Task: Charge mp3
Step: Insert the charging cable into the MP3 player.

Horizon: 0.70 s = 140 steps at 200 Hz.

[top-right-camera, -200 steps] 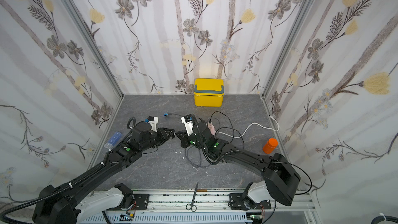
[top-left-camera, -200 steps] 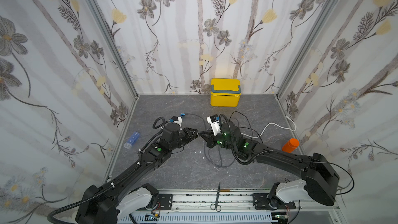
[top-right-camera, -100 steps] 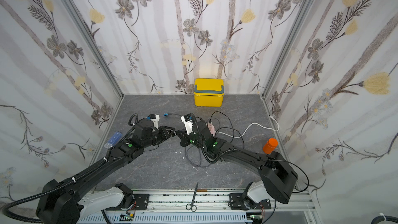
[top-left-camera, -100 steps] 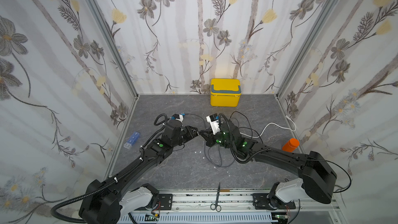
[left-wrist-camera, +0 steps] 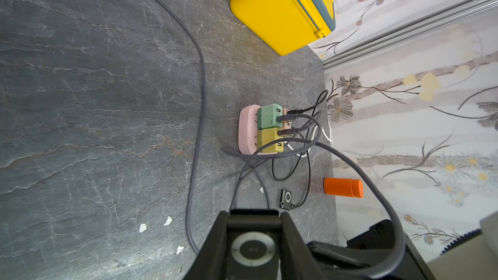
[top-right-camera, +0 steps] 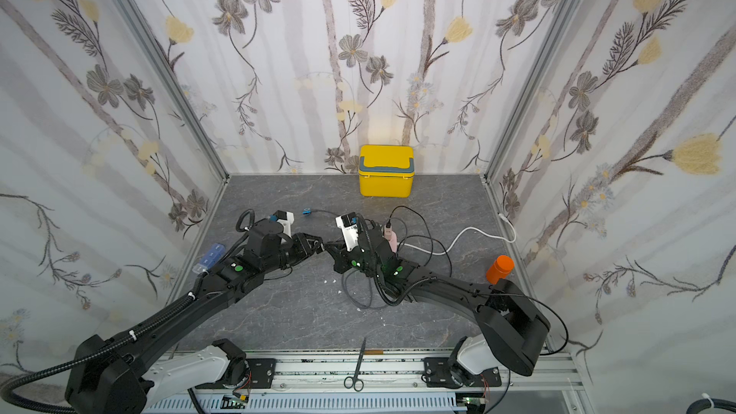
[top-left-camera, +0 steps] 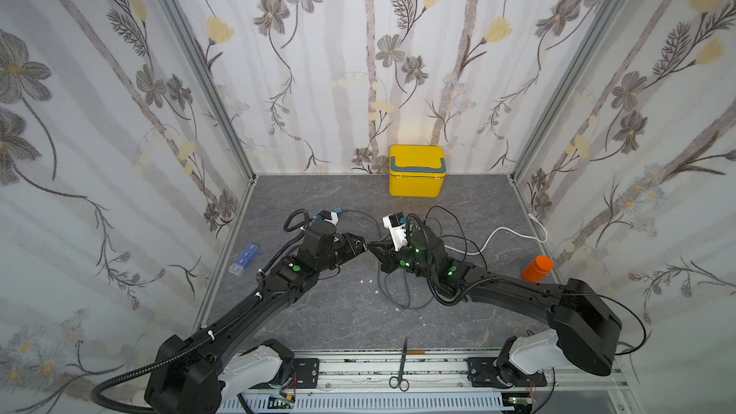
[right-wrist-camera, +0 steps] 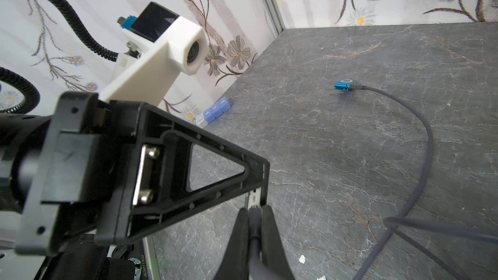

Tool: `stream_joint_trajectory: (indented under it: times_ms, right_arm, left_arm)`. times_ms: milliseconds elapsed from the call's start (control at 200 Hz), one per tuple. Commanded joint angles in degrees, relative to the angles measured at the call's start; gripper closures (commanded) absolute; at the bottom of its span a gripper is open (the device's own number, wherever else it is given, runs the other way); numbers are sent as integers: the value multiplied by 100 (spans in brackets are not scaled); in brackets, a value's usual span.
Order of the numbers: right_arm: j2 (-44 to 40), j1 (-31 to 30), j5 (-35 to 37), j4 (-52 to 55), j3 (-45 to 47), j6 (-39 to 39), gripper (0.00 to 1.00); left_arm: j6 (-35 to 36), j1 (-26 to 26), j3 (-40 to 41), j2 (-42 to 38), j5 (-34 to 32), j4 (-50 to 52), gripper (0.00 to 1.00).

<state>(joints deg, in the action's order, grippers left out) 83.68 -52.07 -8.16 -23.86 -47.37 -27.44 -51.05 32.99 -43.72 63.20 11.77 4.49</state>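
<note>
My left gripper (left-wrist-camera: 253, 215) is shut on a black mp3 (left-wrist-camera: 253, 249) with a grey control ring, gripped by its two sides. My right gripper (right-wrist-camera: 254, 210) is shut on the plug of a grey cable (right-wrist-camera: 420, 162). The plug's tip sits right at the mp3's edge (right-wrist-camera: 253, 197). In both top views the two grippers meet tip to tip above mid-table, left gripper (top-left-camera: 360, 244) and right gripper (top-left-camera: 377, 249). The same meeting shows between left gripper (top-right-camera: 318, 246) and right gripper (top-right-camera: 331, 247).
A pink power strip (left-wrist-camera: 246, 133) carries green and yellow chargers. A small black player (left-wrist-camera: 286, 197) lies cabled beside it, and a blue player (right-wrist-camera: 343, 85) lies cabled at the back left. Around stand a yellow box (top-left-camera: 416, 171), an orange bottle (top-left-camera: 537, 268), a blue pill organiser (top-left-camera: 245, 256) and scissors (top-left-camera: 402, 364).
The left wrist has shifted slightly toward the back wall. Both grippers stay tip to tip with their holds unchanged.
</note>
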Motion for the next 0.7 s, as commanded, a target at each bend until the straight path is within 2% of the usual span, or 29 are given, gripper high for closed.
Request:
stream_joint_trajectory:
  times_ms: [0, 170, 485, 694]
  right_arm:
    - [61, -35, -59, 740, 101, -325, 100]
    - [35, -169, 464, 1135, -18, -348, 100]
    - [-122, -186, 820, 1401, 53, -499, 100]
    - [-108, -182, 444, 1222, 88, -7, 100]
  left_arm:
    - [-316, 129, -114, -106, 1427, -2384, 82]
    - [-419, 129, -43, -123, 1214, -2457, 82]
    - [-536, 134, -9, -175, 1290, -2567, 82]
    - [-463, 133, -76, -211, 1511, -2433, 82]
